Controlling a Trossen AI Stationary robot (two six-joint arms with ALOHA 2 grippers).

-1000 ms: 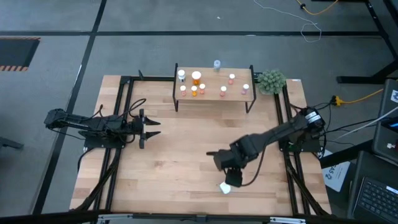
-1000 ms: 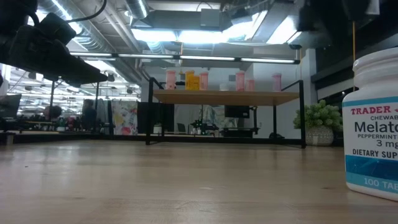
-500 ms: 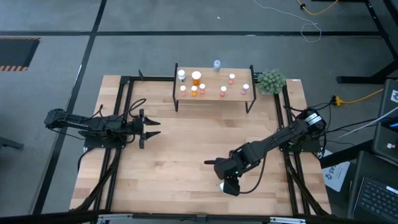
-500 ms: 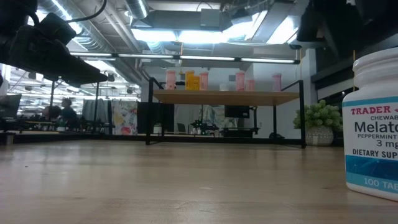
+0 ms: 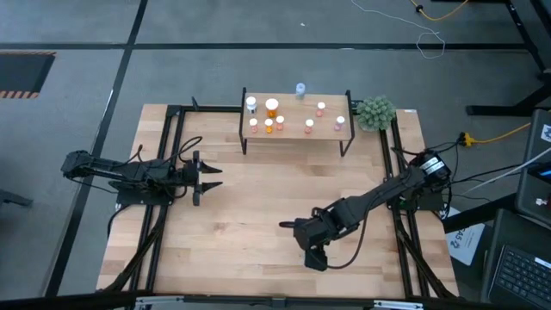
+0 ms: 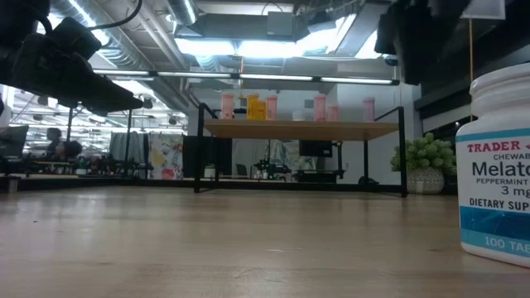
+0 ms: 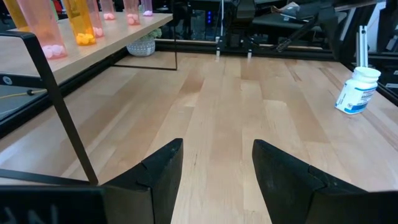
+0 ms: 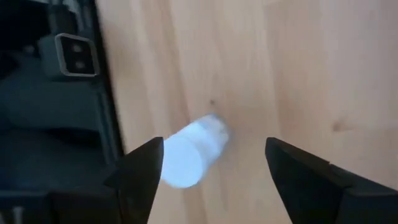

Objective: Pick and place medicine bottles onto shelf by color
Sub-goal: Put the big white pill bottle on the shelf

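- High view: your right gripper [image 5: 313,255] hangs low over the near part of the table, covering the white bottle you are after. The shelf [image 5: 297,136] lies well beyond it with the other medicine bottles [image 5: 272,107] already standing on top. The left gripper [image 5: 209,178] waits off to the side, fingers apart and empty.
- Low view: the white bottle [image 6: 495,170] stands upright on the table, a rigid plastic tub with a printed label. Expect it to be light and smooth, so it may slip or tip.
- Left wrist view: the same bottle [image 7: 357,92] stands well ahead of that gripper's open fingers.
- Right wrist view: your fingers [image 8: 144,176] are spread wide, holding nothing, with the white cap [image 8: 183,160] directly below and between them, nearer one finger. Take it around the straight body under the cap, squarely, with a moderate squeeze.
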